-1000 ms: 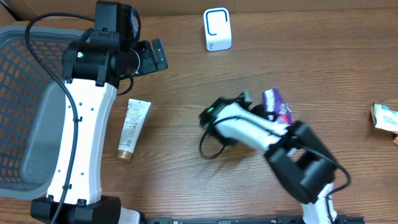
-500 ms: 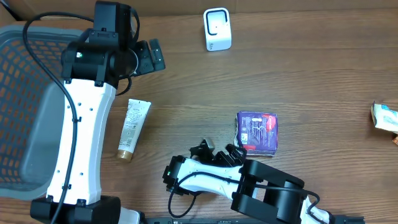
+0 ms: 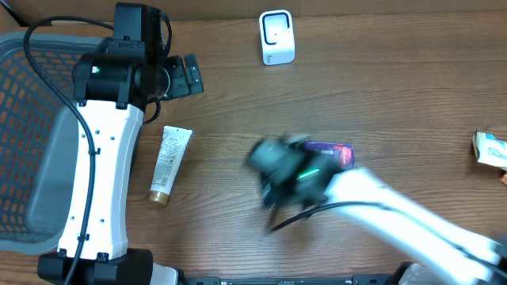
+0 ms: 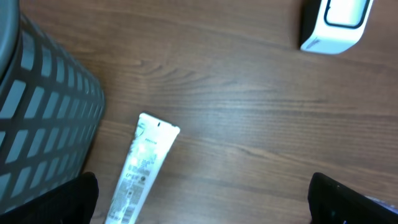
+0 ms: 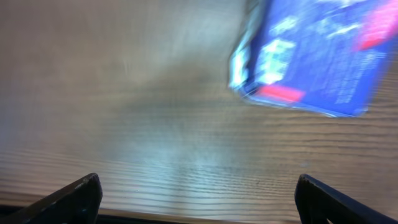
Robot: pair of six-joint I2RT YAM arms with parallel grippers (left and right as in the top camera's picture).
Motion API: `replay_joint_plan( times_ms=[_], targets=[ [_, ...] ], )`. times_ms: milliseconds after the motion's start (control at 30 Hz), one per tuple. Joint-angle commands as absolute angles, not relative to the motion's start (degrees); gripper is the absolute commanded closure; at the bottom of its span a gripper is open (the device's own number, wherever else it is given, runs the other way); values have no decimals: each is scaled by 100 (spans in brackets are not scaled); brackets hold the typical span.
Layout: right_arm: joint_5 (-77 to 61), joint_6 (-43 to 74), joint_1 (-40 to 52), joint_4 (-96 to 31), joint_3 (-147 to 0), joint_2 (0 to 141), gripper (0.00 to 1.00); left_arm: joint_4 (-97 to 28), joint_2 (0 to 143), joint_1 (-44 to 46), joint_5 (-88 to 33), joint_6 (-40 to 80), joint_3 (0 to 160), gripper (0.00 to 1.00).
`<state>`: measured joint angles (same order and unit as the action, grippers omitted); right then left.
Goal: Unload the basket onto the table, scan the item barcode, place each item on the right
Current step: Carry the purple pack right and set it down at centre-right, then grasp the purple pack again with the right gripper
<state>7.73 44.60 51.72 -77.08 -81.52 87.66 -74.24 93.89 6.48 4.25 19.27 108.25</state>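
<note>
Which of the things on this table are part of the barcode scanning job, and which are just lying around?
For the job: purple package, lying on the table under the right arm; white scanner at the far edge.

Lying about, as far as shows: white tube beside the left arm; grey mesh basket at the left; small box at the right edge.

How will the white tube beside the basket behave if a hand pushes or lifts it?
The white tube probably gives under a squeeze, since its body tapers to a flat crimped end. Pushed, it would likely slide or pivot on the table rather than roll, because that flat end lies wide. It looks slim, so probably light.
</note>
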Motion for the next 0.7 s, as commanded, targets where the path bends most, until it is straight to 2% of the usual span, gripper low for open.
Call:
replay_joint_plan(
  times_ms=[0, 167, 300, 433, 667],
  targets=[
    [-513, 3922, 3697, -7701, -8208, 8025, 0, -7526, 9365, 635, 504, 1776, 10812, 0],
    [-2132, 1337, 967, -7461, -7889, 7940, 0, -7609, 9365, 639, 473, 1778, 10812, 0],
    [-3188, 137, -384, -6698, -7048, 8359, 0, -7612, 9365, 639, 440, 1778, 10812, 0],
    [-3271, -331, -722, -6320, -6449, 8982, 0, -7631, 9365, 639, 445, 1776, 10812, 0],
    [-3376, -626, -521, -5771, -6359, 9784, 0, -7677, 9365, 639, 447, 1780, 10812, 0]
  ],
)
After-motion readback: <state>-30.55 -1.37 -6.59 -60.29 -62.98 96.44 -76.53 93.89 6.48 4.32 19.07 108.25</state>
